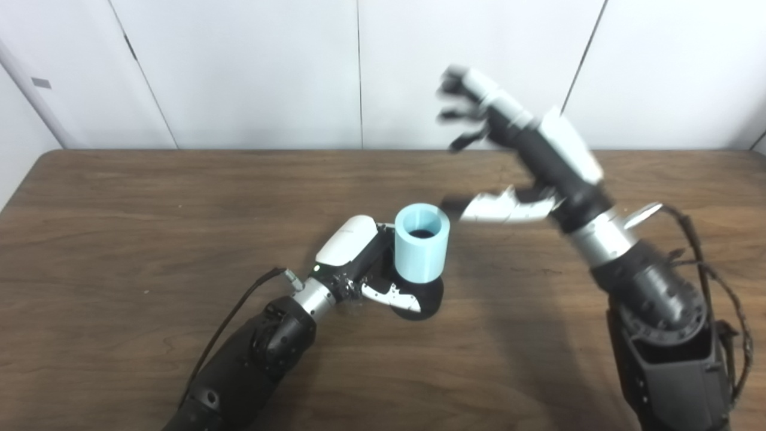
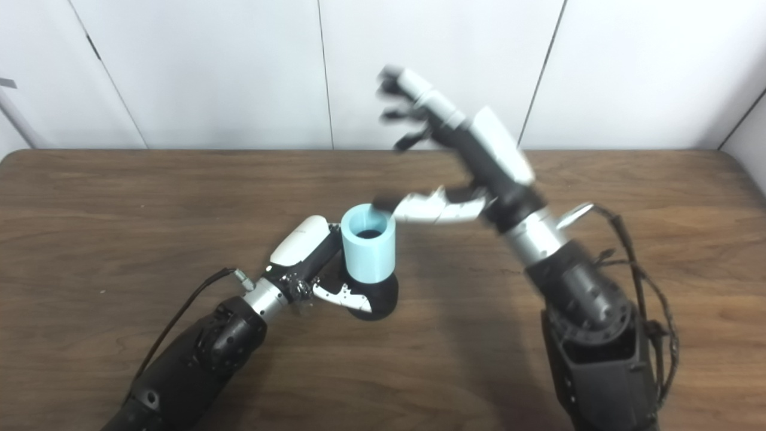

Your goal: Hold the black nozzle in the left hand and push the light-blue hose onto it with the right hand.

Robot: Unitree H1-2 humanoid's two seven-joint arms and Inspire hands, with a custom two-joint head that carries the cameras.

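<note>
At the centre of the frame the light-blue hose (image 1: 421,250) stands upright on the black nozzle (image 1: 426,299), whose dark base rests on the table (image 1: 119,239). The left robot hand (image 1: 365,263) comes in from the lower left and closes around the base, thumb across the front, white back just beside the hose; this grip looks meant to steady the nozzle against a downward push. The hose seems already seated over the nozzle, so the push is probably done or nearly so.

The right robot hand (image 1: 508,149) is raised in the upper right of centre, fingers spread wide and holding nothing, its thumb reaching left toward the hose rim. In the right eye view the thumb tip seems to meet the rim; in the left eye view a small gap shows, so contact is uncertain.

That hand is motion-blurred and its fingertips are hard to make out. The left hand's fingers are hidden behind the hose, and most of the nozzle is covered by it.
</note>
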